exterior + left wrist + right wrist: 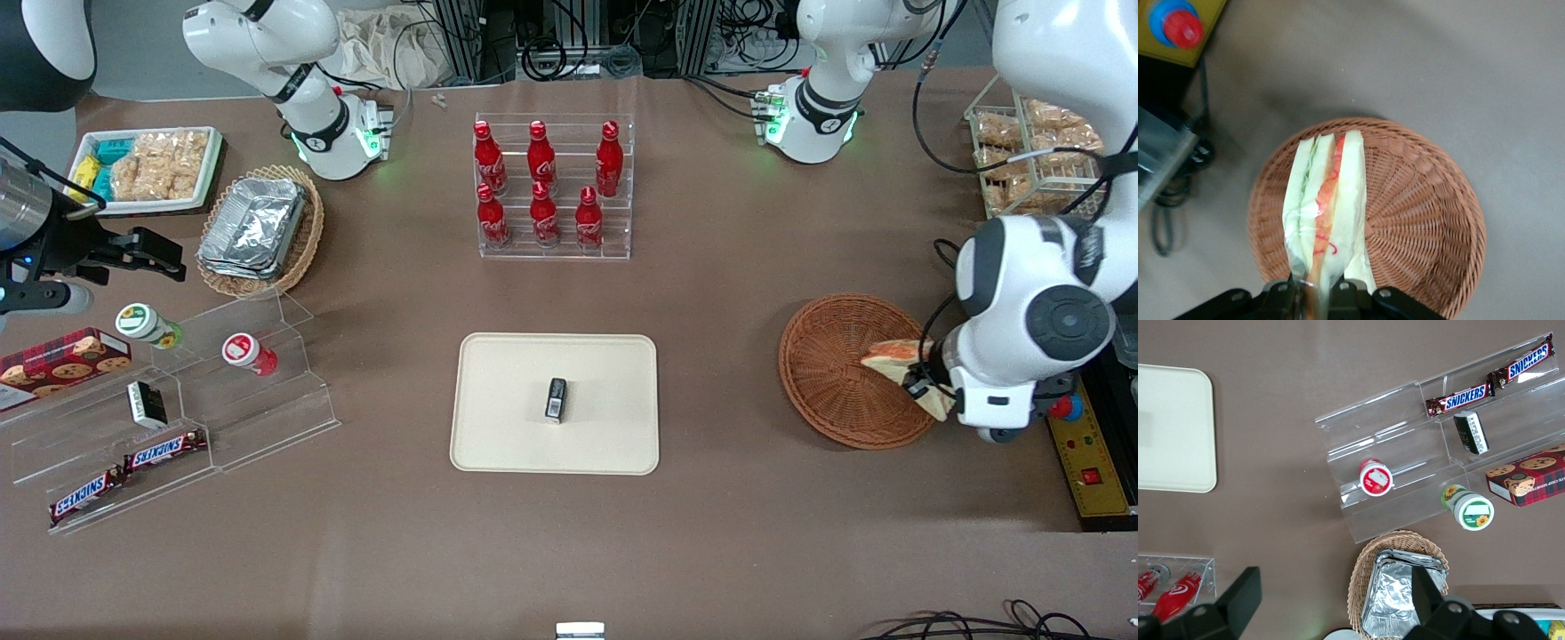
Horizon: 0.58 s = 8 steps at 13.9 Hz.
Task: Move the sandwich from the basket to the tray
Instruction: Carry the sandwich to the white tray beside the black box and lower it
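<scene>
**Carrying the sandwich out of the basket toward the tray**

Gripping the sandwich (889, 354) by one end, with the claw (920, 378) closed on its clear wrap at the working arm's end of the worktop (729, 533). From the wrist, white bread, pale green and an orange-red streak (1325, 207) reaching out from the claw (1317, 293) over the round reddish-brown wicker basket (1418, 213). Cannot tell whether the free end is wholly clear of the weave.

To do this step well:
- Raise straight up first, so that the drooping end clears the basket (827, 373) rim before any sideways travel.
- Keep the pinch steady; probably soft bread in a slippery wrap, so likely to sag or slide if swung fast.
- Travel low and level across the bare worktop toward the cream tray (507, 418), which sits well apart from the basket, toward the parked arm's end.
- Aim for bare tray surface beside the small dark packet (556, 398) standing near its middle, not on top of it.
- Lower until the wedge rests flat, then let go.

Writing that can be read: "SNICKERS" on two bars (164, 447) on the lowest step of the clear stand, seen again from the parked wrist (1458, 399). White script, apparently Coca-Cola, on six red bottles (543, 182) in a clear rack farther from the front camera than the tray. Cookie pictures on a red tartan box (1531, 477), print too small to make out.
</scene>
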### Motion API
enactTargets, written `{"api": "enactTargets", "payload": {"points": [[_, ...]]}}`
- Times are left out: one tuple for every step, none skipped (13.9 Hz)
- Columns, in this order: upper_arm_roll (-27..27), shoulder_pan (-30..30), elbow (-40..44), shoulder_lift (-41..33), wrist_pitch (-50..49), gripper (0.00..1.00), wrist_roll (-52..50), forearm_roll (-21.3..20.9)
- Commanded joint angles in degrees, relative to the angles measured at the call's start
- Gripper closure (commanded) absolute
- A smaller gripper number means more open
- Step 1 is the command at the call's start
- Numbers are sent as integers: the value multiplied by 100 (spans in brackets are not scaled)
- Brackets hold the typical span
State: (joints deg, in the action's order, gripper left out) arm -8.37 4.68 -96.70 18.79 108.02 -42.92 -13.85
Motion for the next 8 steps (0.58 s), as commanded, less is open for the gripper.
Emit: {"api": "enactTargets", "payload": {"points": [[-208,-133,920,-52,-963,100,547,67],[-401,-212,1264,10,-1315,100,635,32],[-585,-291,1537,115,-1492,100,688,23],[-753,-414,1670,185,-1512,100,715,31],[-902,-519,1724,290,-1477,100,724,58],[-1086,-633,1924,448,-1494,100,906,49],[-1210,-730,2257,728,-1538,100,1317,58],[-1298,-897,2547,1018,-1564,100,1695,40]]}}
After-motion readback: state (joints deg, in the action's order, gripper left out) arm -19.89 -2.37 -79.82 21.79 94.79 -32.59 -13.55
